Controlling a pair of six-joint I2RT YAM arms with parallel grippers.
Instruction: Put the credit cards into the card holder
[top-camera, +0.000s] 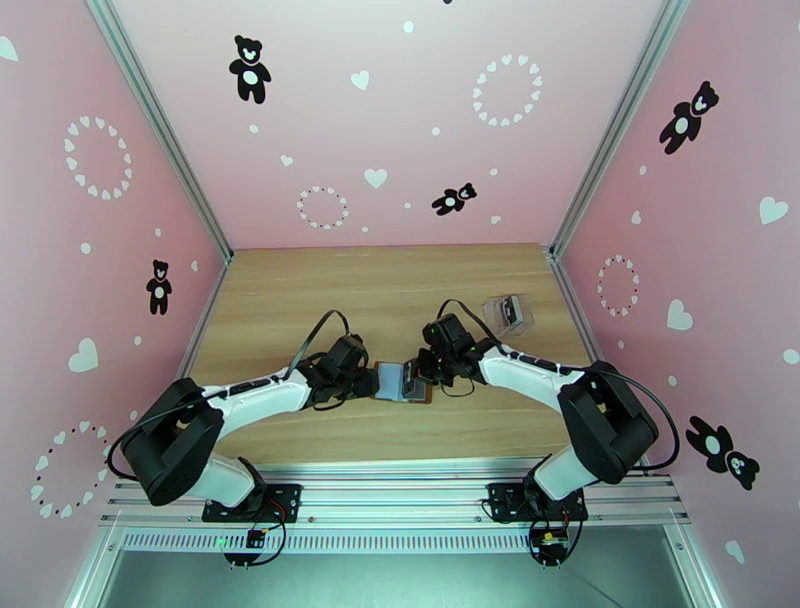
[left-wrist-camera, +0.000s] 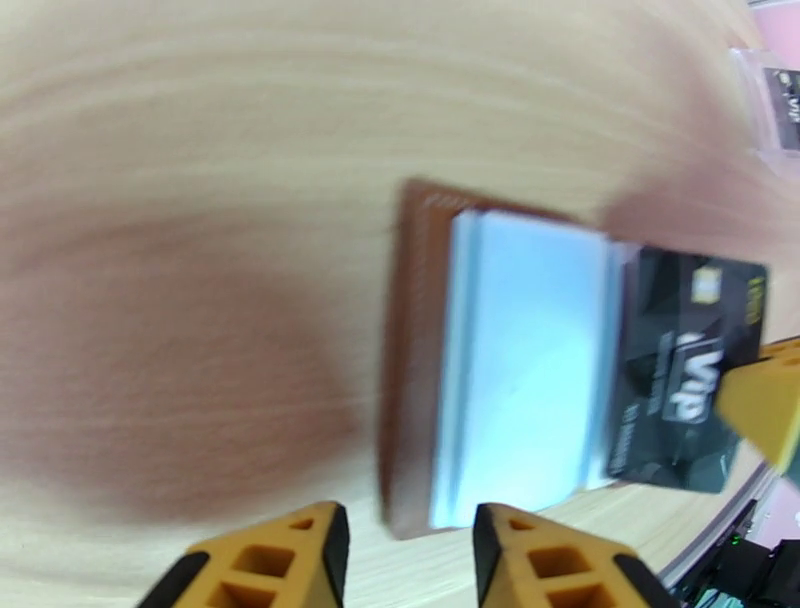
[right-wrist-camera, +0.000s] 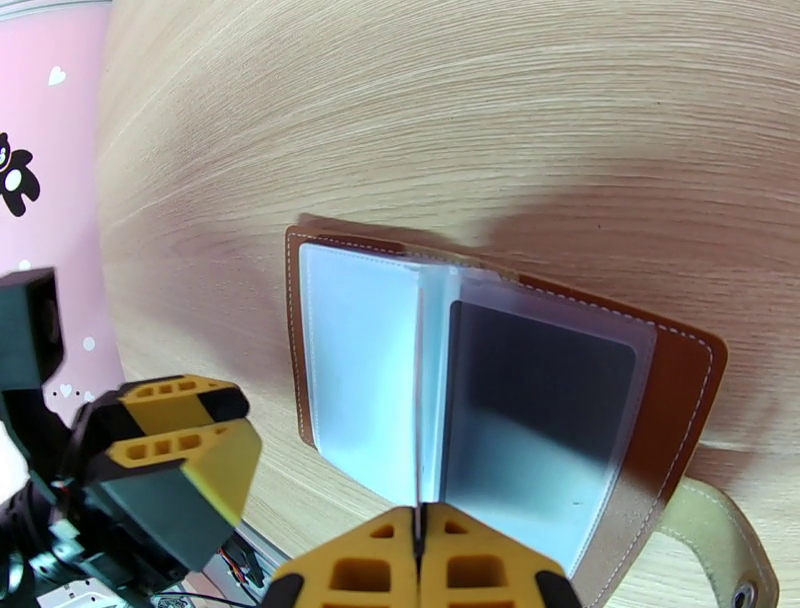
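Observation:
The brown card holder (top-camera: 405, 384) lies open on the table between both grippers, its frosted pockets (right-wrist-camera: 360, 370) fanned out. My right gripper (right-wrist-camera: 418, 545) is shut on a black credit card (left-wrist-camera: 685, 375) marked VIP. The card stands on edge among the pocket leaves and looks like a thin line (right-wrist-camera: 418, 420) in the right wrist view. Another dark card (right-wrist-camera: 540, 420) lies inside a pocket on the right half. My left gripper (left-wrist-camera: 410, 545) is open, its fingers just off the holder's (left-wrist-camera: 410, 350) left edge, nothing between them. Its snap tab (right-wrist-camera: 720, 550) sticks out sideways.
A clear plastic case (top-camera: 510, 312) with a dark card in it sits on the table behind the right arm, near the right wall; a corner of this clear case (left-wrist-camera: 775, 95) is seen from the left wrist too. Bare wooden tabletop (top-camera: 330, 290) stretches behind and left of the holder.

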